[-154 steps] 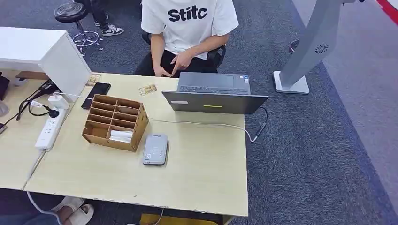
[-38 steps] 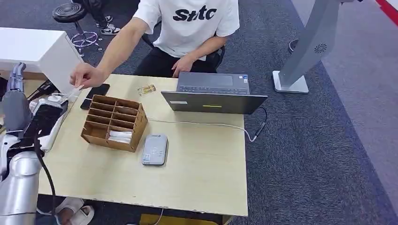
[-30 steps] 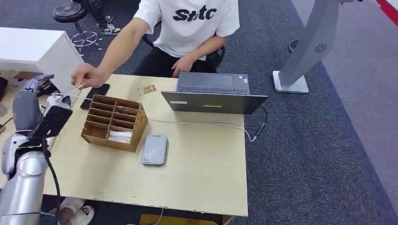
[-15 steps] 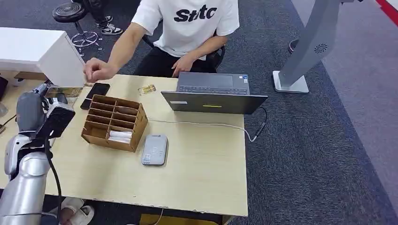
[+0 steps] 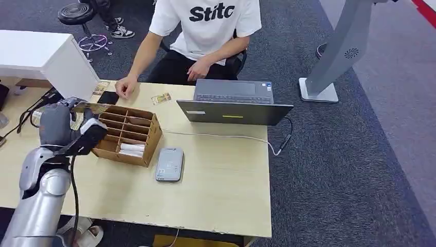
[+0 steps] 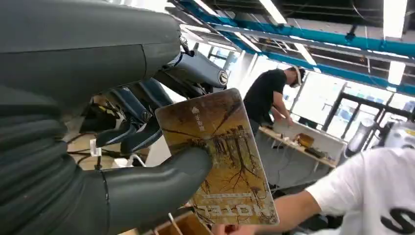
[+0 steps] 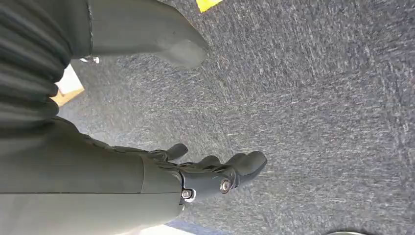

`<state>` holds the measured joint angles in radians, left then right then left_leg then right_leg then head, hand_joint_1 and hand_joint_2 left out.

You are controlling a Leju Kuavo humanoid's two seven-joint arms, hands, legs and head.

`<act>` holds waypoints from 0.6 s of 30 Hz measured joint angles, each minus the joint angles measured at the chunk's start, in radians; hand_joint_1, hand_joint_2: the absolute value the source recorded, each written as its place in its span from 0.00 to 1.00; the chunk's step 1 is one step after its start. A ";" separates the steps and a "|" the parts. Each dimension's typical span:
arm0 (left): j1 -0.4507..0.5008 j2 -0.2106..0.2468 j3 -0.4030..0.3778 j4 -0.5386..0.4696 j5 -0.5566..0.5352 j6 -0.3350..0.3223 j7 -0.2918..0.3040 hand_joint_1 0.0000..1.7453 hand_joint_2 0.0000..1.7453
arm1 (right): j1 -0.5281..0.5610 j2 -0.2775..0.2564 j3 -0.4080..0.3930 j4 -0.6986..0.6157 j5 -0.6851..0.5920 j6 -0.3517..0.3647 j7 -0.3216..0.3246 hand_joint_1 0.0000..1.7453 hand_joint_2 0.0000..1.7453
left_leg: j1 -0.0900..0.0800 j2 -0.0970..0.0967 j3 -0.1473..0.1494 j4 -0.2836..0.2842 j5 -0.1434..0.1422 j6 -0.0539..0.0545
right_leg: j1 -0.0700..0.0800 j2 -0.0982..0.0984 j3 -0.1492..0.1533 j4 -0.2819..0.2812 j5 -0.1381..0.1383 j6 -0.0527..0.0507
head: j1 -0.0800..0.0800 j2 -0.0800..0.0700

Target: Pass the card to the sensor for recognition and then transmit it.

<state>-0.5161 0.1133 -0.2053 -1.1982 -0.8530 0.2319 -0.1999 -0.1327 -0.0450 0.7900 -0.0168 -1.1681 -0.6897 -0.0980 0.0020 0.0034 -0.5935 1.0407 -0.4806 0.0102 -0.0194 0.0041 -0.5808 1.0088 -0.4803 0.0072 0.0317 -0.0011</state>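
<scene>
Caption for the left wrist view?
Left hand pinches a hotel key card between thumb and fingers.

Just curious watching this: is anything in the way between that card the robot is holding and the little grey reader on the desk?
The brown cardboard sorter box stands between the left hand with its brown picture card and the flat grey card sensor; carried above it, nothing else visible blocks.

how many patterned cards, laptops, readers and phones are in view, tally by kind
cards: 3 (one in the left hand, one beside the laptop, one by the white box)
laptop: 1
reader: 1
phone: 1
total: 6
</scene>
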 joint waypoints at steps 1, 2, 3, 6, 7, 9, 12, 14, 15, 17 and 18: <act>0.001 -0.007 -0.009 0.004 -0.006 0.000 0.001 1.00 1.00 | 0.000 0.000 0.001 -0.002 -0.001 0.000 0.000 0.00 1.00 | 0.000 0.000 0.000 0.000 0.000 0.000 | 0.000 0.000 0.000 0.000 0.000 0.000 | 0.000 0.000; 0.002 -0.016 -0.024 0.009 -0.014 0.000 0.001 1.00 1.00 | 0.000 0.001 0.003 -0.003 0.000 0.000 0.000 0.00 1.00 | 0.000 0.000 0.000 0.000 0.000 0.000 | 0.000 0.000 0.000 0.000 0.000 0.000 | 0.000 0.000; 0.001 -0.022 -0.036 0.014 -0.016 0.000 0.002 1.00 1.00 | 0.000 0.002 0.007 -0.003 0.000 0.000 0.000 0.00 1.00 | 0.000 0.000 0.000 0.000 0.000 0.000 | 0.000 0.000 0.000 0.000 0.000 0.000 | 0.000 0.000; 0.001 -0.042 -0.060 0.028 -0.039 0.002 0.003 1.00 1.00 | 0.001 0.002 0.017 -0.006 -0.002 0.000 0.000 0.00 1.00 | 0.000 0.000 0.000 0.000 0.000 0.000 | 0.000 0.000 0.000 0.000 0.000 0.000 | 0.000 0.000; 0.002 -0.046 -0.071 0.035 -0.051 0.002 0.004 1.00 1.00 | 0.000 0.002 0.021 -0.007 -0.004 0.000 0.000 0.00 1.00 | 0.000 0.000 0.000 0.000 0.000 0.000 | 0.000 0.000 0.000 0.000 0.000 0.000 | 0.000 0.000; 0.002 -0.062 -0.092 0.056 -0.069 0.001 0.013 1.00 1.00 | 0.000 0.002 0.026 -0.010 -0.006 0.000 0.000 0.00 1.00 | 0.000 0.000 0.000 0.000 0.000 0.000 | 0.000 0.000 0.000 0.000 0.000 0.000 | 0.000 0.000; 0.002 -0.084 -0.118 0.082 -0.082 0.001 0.020 1.00 1.00 | 0.000 0.003 0.033 -0.011 -0.007 0.000 0.002 0.00 1.00 | 0.000 0.000 0.000 0.000 0.000 0.000 | 0.000 0.000 0.000 0.000 0.000 0.000 | 0.000 0.000; 0.002 -0.097 -0.128 0.097 -0.083 0.001 0.020 1.00 1.00 | 0.000 0.004 0.039 -0.011 -0.007 0.000 0.002 0.00 1.00 | 0.000 0.000 0.000 0.000 0.000 0.000 | 0.000 0.000 0.000 0.000 0.000 0.000 | 0.000 0.000; 0.002 -0.102 -0.130 0.103 -0.083 0.002 0.020 1.00 1.00 | 0.000 0.004 0.042 -0.012 -0.007 0.000 0.002 0.00 1.00 | 0.000 0.000 0.000 0.000 0.000 0.000 | 0.000 0.000 0.000 0.000 0.000 0.000 | 0.000 0.000; 0.002 -0.109 -0.140 0.112 -0.084 0.001 0.020 1.00 1.00 | 0.000 0.006 0.045 -0.012 -0.007 0.000 0.003 0.00 1.00 | 0.000 0.000 0.000 0.000 0.000 0.000 | 0.000 0.000 0.000 0.000 0.000 0.000 | 0.000 0.000; 0.002 -0.114 -0.145 0.122 -0.086 0.000 0.020 1.00 1.00 | 0.000 0.006 0.048 -0.013 -0.007 0.000 0.006 0.00 1.00 | 0.000 0.000 0.000 0.000 0.000 0.000 | 0.000 0.000 0.000 0.000 0.000 0.000 | 0.000 0.000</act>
<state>-0.5141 -0.0012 -0.3498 -1.0762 -0.9392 0.2316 -0.1797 -0.1325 -0.0386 0.8381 -0.0297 -1.1749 -0.6897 -0.0923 0.0019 0.0033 -0.5937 1.0407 -0.4807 0.0103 -0.0194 0.0041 -0.5810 1.0088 -0.4803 0.0073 0.0313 -0.0011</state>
